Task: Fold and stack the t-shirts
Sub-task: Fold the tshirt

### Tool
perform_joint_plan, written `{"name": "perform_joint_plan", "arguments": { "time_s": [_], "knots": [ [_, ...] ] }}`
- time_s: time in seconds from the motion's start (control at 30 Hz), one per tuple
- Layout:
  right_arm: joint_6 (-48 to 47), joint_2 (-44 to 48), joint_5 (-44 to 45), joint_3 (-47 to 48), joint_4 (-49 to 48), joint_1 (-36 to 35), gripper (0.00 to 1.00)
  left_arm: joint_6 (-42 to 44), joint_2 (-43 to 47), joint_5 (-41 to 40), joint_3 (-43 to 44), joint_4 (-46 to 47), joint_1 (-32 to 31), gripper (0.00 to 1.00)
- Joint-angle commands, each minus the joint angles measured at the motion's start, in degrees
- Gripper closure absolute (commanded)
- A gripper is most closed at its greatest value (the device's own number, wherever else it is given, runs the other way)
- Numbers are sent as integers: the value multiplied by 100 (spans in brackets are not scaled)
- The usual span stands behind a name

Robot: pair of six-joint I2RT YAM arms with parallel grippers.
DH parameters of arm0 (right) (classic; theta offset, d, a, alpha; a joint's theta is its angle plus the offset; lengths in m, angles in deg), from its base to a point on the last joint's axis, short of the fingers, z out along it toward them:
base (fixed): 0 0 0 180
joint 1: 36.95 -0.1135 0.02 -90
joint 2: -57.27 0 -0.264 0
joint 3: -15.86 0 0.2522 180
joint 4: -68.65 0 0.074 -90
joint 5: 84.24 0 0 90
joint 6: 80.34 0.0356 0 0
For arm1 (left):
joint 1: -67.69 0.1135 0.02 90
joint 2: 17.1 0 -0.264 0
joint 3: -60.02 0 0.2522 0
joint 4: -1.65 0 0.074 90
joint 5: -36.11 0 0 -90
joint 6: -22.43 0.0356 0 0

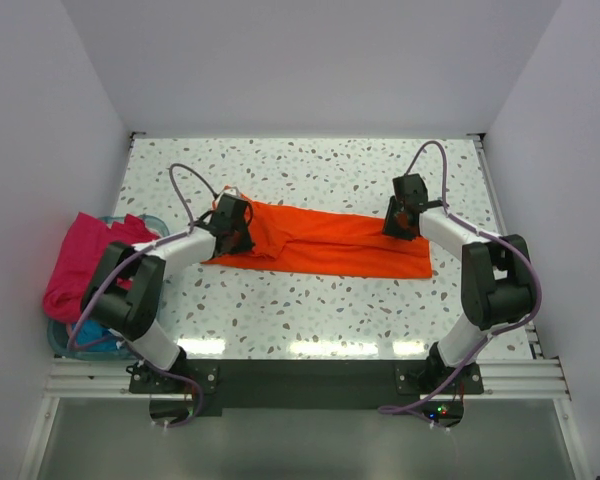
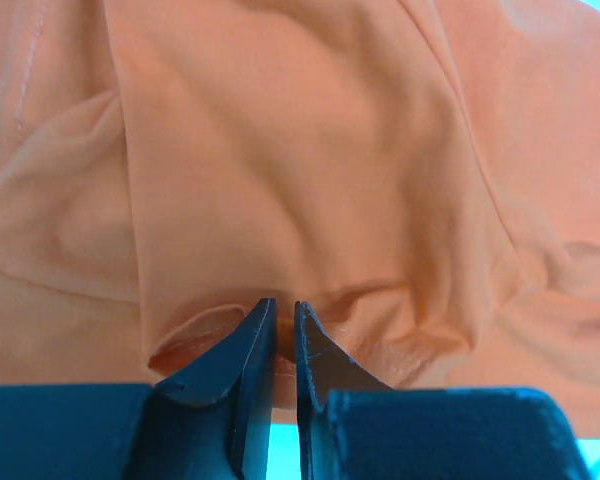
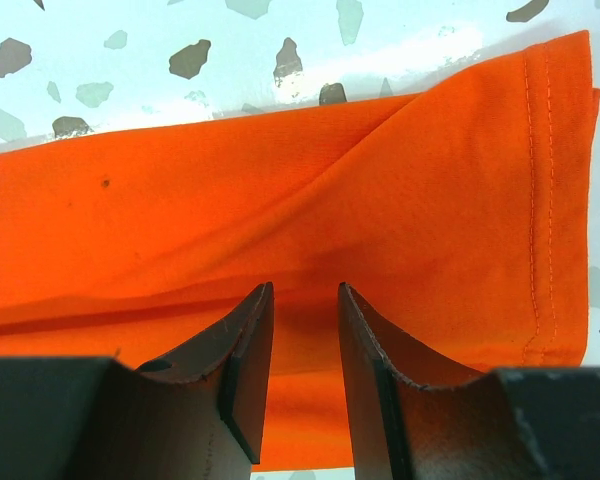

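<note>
- The desk (image 1: 310, 160) has a white top scattered with grey and brown flecks, like terrazzo. In the right wrist view the same flecked surface (image 3: 130, 60) shows bare along the top.
- A pale blue plastic tub (image 1: 56, 336) sits at the desk's left edge, towards the near left corner, close against the left wall.
- Plain white walls (image 1: 300, 60) close in the desk at the far edge and on both sides.
- A silver metal rail (image 1: 540, 375) runs along the near edge.
- A black plate (image 1: 300, 384) lies across the middle of the rail.
</note>
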Motion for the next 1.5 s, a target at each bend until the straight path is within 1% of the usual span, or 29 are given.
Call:
{"name": "perform_joint_plan", "arguments": {
  "time_s": [0.0,0.3,0.43,0.47,0.57,0.67,0.7,0.73,0.77,0.83,0.87,0.9,0.93,0.97,1.0,1.03,1.07,1.1,1.13,1.17,1.2,1.23,1.27,1.3,1.33,1.37,1.4,1.43,1.47],
  "knots": [
    [26,62,-20,11,-144,-18,64,88,371,284,-292,410,-44,83],
    [34,45,-3,-7,-162,-10,64,45,696,425,-881,744,-150,83],
    [26,1,59,11,-118,-10,65,-25,679,276,-952,745,-150,83],
    [34,-43,102,19,-92,-18,64,-95,618,214,-917,710,-150,81],
    [52,-113,146,2,-13,-10,64,-263,276,-76,-619,508,-44,80],
    [140,-149,226,-112,66,-10,64,-439,-260,-252,-259,402,193,82],
    [166,-131,182,-252,32,-10,64,-456,-410,-261,-49,384,332,82],
    [210,-105,147,-331,-3,-10,63,-500,-759,-269,75,332,412,83],
    [262,-105,147,-410,-13,-10,63,-518,-954,-261,433,245,500,85],
    [472,-44,-98,-656,-109,-18,63,-483,-1489,-261,830,78,694,86],
    [596,-8,-308,-788,-353,-19,63,-448,-1675,-339,1293,7,738,86],
    [745,114,-850,-1163,-529,-27,63,-395,-1860,-383,1576,-89,799,86],
    [1129,245,-1108,-1411,-731,-53,64,-230,-2262,-453,1892,-290,817,86],
    [1368,386,-1249,-1666,-960,-115,64,-141,-2483,-611,2644,-467,826,86],
    [1640,553,-1286,-2190,-1388,-350,64,-36,-2729,-665,3069,-634,835,86],
    [2208,998,-1277,-2456,-1645,-544,64,270,-3227,-665,3508,-870,835,86],
    [2553,1211,-1216,-2703,-1882,-772,64,412,-3485,-682,4400,-1003,826,86],
    [2887,1422,-1111,-3062,-2355,-1410,64,588,-3722,-665,4836,-1083,835,84],
    [3482,1677,-771,-3144,-2525,-1825,64,885,-4221,-587,5275,-1266,826,77],
    [3784,1732,-463,-3145,-2622,-2699,63,1019,-4495,-377,6236,-1381,835,74],
    [3979,1706,-268,-2936,-2797,-3108,63,1151,-4785,-279,6777,-1513,826,71],
    [4172,1601,-136,-2742,-2860,-3443,62,1422,-5275,-122,7243,-1679,826,61],
    [4165,1278,-39,-2497,-2886,-3699,60,1511,-5463,202,7953,-1699,826,55],
    [4096,1136,14,-1998,-2808,-3971,59,1556,-5604,370,8178,-1612,835,49],
    [3921,978,84,-1785,-2721,-4008,55,1600,-5666,563,8267,-1454,835,37],
    [3858,794,181,-1626,-2624,-4017,47,1609,-5589,879,8128,-1244,844,32],
    [3745,748,182,-1372,-2466,-3913,44,1609,-5466,1030,7979,-1016,844,29],
    [3378,739,138,-1291,-2456,-3851,43,1583,-5152,1118,7804,-561,844,24],
    [3192,782,77,-1221,-2395,-3755,38,1574,-4992,1284,7463,-347,844,22]
  ]
}}
